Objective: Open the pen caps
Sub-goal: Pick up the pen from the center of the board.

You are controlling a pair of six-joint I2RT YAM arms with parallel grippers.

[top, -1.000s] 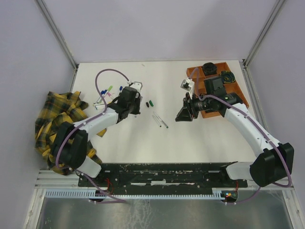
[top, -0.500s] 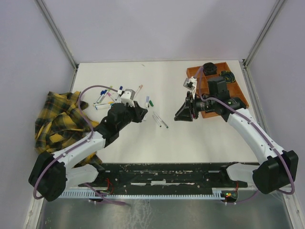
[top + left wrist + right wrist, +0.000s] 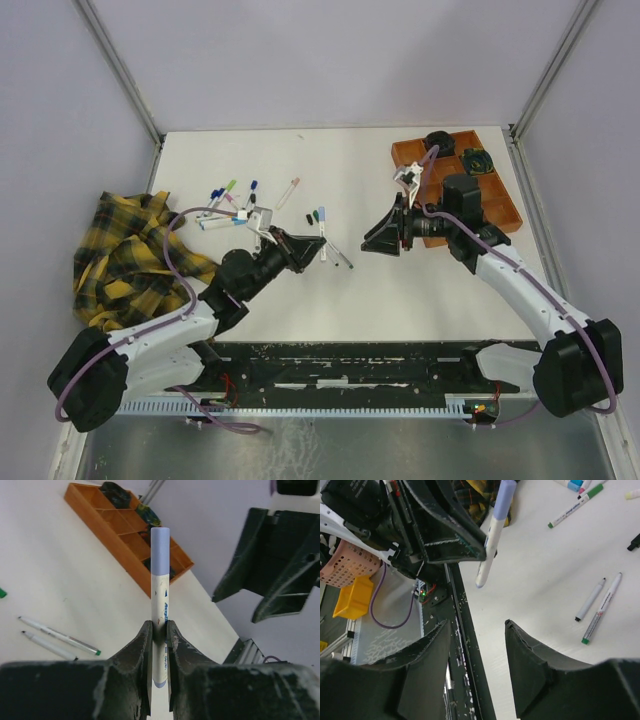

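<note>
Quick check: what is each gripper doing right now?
Left gripper: shut on a pen, its lilac cap on.
Right gripper: open, holding nothing.

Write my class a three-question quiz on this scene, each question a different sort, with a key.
1. True or false: the left gripper holds a pen whose purple cap is off.
2. The right gripper has its jaws: A) shut on the cap, B) open, C) out of view.
3. Fill in: the tray is ___ in colour.
Key: 1 false; 2 B; 3 orange.
</note>
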